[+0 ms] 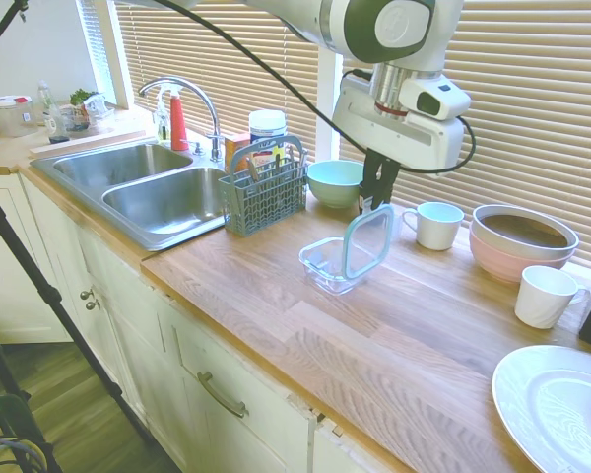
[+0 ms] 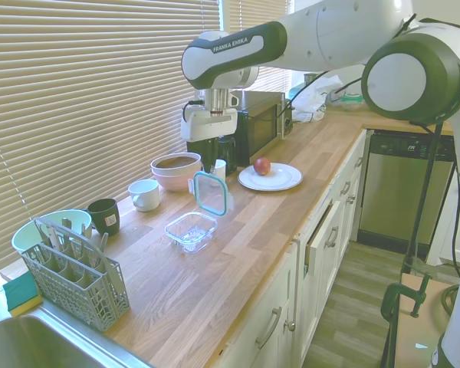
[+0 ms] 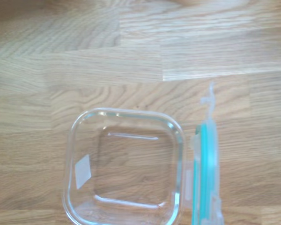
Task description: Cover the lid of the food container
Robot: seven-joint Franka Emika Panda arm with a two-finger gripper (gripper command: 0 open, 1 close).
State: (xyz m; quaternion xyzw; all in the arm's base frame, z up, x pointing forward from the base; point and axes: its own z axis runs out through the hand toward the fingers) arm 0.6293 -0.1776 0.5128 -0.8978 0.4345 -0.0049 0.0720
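The food container [image 1: 330, 264] is a small clear square dish standing open on the wooden counter, also seen in the second exterior view [image 2: 190, 229] and from above in the wrist view [image 3: 124, 166]. The lid [image 1: 367, 239], clear with a teal rim, hangs upright in the air right beside the container's far side [image 2: 211, 192]; the wrist view shows the lid [image 3: 206, 173] edge-on next to the dish rim. My gripper [image 1: 376, 205] is shut on the lid's top edge, directly above it [image 2: 212, 170].
A mint-green bowl [image 1: 335, 182] and a white mug [image 1: 436, 225] stand just behind the container. A pink bowl [image 1: 522, 241], another mug [image 1: 545, 296] and a white plate [image 1: 557, 409] sit to the right. A cutlery basket [image 1: 264, 192] and sink [image 1: 158, 192] lie left.
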